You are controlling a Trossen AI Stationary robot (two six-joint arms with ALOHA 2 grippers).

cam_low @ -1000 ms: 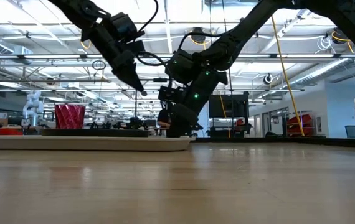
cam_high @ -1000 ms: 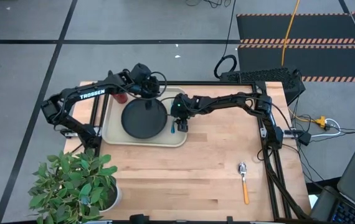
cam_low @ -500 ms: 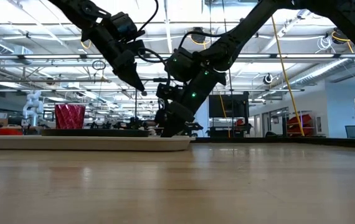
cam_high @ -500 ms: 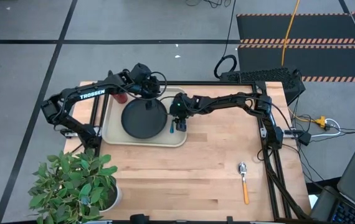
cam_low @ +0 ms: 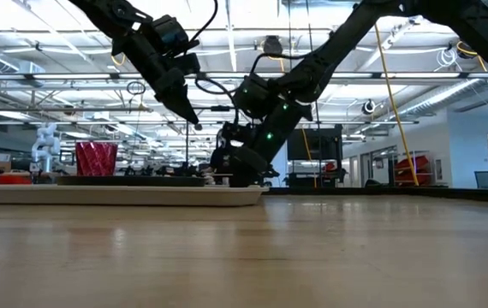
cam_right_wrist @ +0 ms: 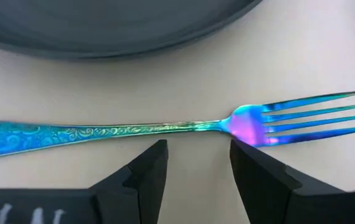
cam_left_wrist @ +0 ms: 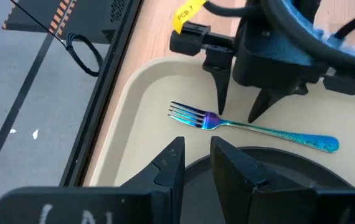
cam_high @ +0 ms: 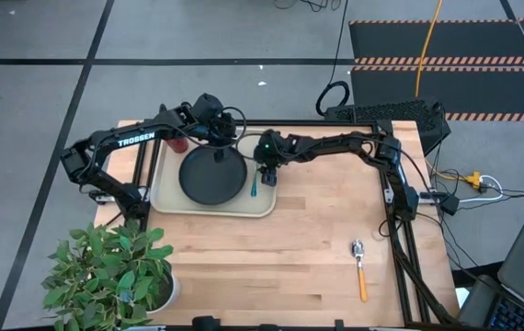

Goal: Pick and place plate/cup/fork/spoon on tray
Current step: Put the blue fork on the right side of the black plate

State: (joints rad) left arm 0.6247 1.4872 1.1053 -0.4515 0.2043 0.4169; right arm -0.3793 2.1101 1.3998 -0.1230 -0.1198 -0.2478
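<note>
R gripper [cam_high: 264, 175]: mine, over the tray's right side, just past the plate's rim. Fingers [cam_right_wrist: 146, 171] apart, nothing between them. Fork lies loose below, so I've let go.
L gripper [cam_high: 218, 154]: mine too, hanging above the plate's far half. Fingers [cam_left_wrist: 168, 165] only a narrow gap apart, empty, touching nothing.
Fork [cam_high: 253, 187]: flat on tray floor, in the strip btwn plate and tray's right rim, running roughly parallel to that rim. Clear of my R fingertips in both wrist views. Blue w/ purple sheen at the neck, patterned handle.
Plate [cam_high: 212, 175]: black, sits flat inside tray, about centre. Fork just beside its rim, can't tell if touching.
Cup [cam_low: 96, 159]: dark red, upright on tray, far-left corner, partly hidden under my L arm from above.
Tray [cam_high: 165, 197]: beige, on wood table [cam_high: 280, 257], left-far part of it.
Spoon [cam_high: 360, 268]: orange handle, silver bowl, alone on bare table near right-front, well apart from tray.
Plant [cam_high: 115, 271]: potted, at table's near-left corner.
</note>
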